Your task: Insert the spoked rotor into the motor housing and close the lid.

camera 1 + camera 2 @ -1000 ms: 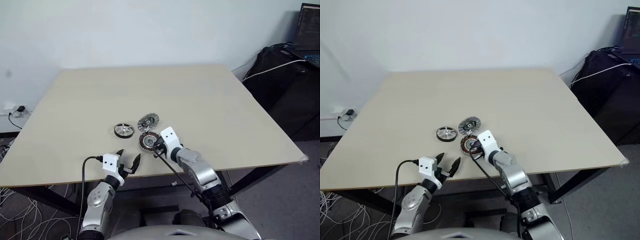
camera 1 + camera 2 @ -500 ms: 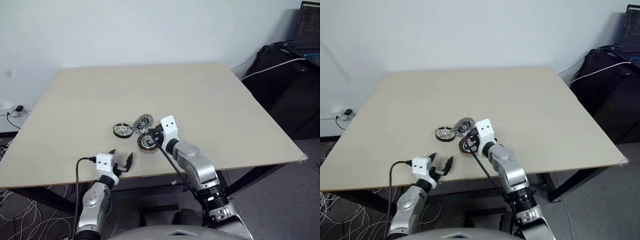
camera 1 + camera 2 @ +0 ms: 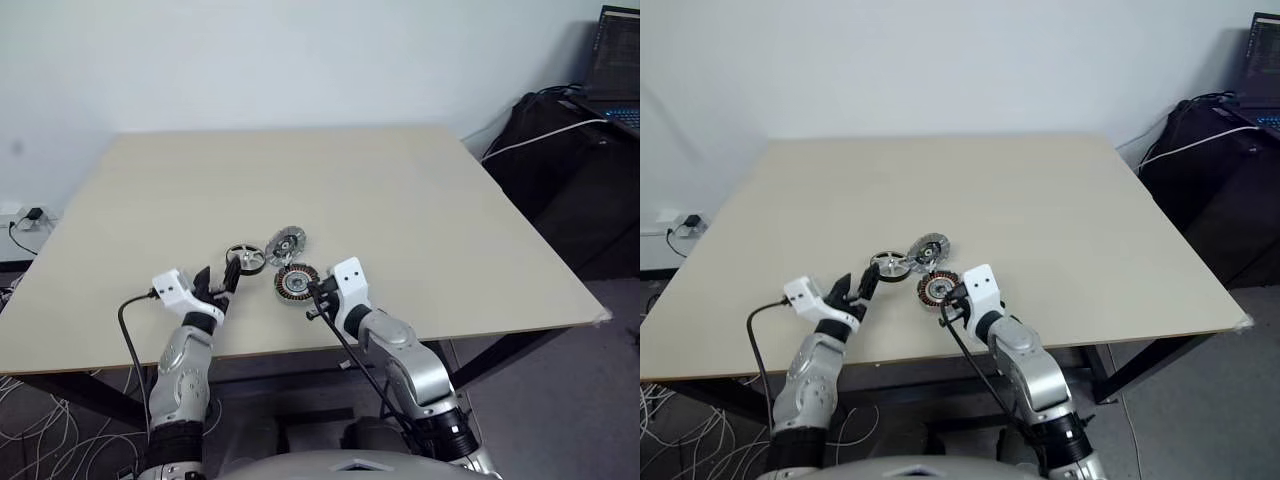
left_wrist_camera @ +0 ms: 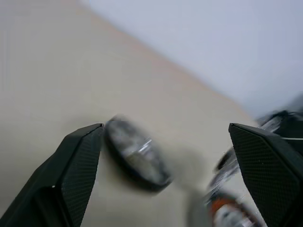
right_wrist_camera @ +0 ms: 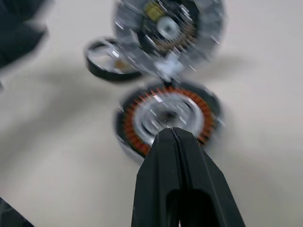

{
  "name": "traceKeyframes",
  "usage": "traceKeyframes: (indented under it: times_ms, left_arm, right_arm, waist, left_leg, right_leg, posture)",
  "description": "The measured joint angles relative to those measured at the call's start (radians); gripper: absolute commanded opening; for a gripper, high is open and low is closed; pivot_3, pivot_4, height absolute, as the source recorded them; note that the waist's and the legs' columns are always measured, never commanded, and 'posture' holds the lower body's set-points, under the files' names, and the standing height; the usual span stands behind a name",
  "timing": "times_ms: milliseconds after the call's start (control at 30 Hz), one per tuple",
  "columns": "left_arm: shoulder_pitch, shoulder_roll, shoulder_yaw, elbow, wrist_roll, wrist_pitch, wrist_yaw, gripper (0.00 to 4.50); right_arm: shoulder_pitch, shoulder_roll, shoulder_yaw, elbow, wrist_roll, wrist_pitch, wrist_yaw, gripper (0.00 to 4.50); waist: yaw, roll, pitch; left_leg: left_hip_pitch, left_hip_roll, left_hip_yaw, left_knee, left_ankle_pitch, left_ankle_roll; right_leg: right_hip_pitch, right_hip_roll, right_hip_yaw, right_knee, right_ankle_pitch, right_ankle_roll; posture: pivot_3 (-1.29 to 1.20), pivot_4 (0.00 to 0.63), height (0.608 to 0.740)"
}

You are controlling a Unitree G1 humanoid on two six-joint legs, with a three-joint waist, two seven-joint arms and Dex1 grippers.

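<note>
Landmark: the motor housing (image 3: 295,283), near the front edge of the bench (image 3: 420,200).
Behind it: the lid (image 3: 287,243) stands close, almost touching; beyond the lid the bench is bare.
Left of it: the spoked rotor (image 3: 245,259) lies just beside; the left hand (image 3: 222,284), fingers spread wide, crowds the rotor's near side.
Front right of it: the right hand (image 3: 314,297), fingers pressed together, sits at its rim, blocking that approach.
Right of it: open bench to the far edge.

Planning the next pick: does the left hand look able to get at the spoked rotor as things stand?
Probably yes. The left hand is open, just short of the spoked rotor, nothing between them. The right hand, shut, sits at the front right of the motor housing.
</note>
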Motion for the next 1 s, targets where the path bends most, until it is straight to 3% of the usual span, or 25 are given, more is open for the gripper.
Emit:
traceKeyframes:
  times_ms: [533, 1000]
  left_arm:
    - [-0.049, -0.044, 0.055, -0.028, -0.037, 0.143, 0.211, 4.50]
    - [-0.102, -0.068, 0.092, -0.009, -0.078, 0.259, 0.275, 4.50]
  right_arm:
    - [0.010, 0.000, -0.025, -0.027, 0.017, 0.013, -0.038, 0.02]
    - [0.012, 0.005, -0.026, -0.026, 0.021, 0.014, -0.045, 0.02]
  waist:
    - [0.004, -0.002, 0.001]
    - [0.005, -0.002, 0.001]
  left_leg:
    - [0.000, -0.001, 0.000, 0.001, 0.001, -0.001]
    - [0.000, -0.001, 0.000, 0.002, 0.001, -0.001]
  right_leg:
    - [0.001, 0.004, 0.000, 0.000, 0.000, 0.000]
    - [0.002, 0.004, -0.001, 0.000, 0.000, 0.000]
  posture:
    - [0.00, 0.000, 0.740]
    - [0.00, 0.000, 0.740]
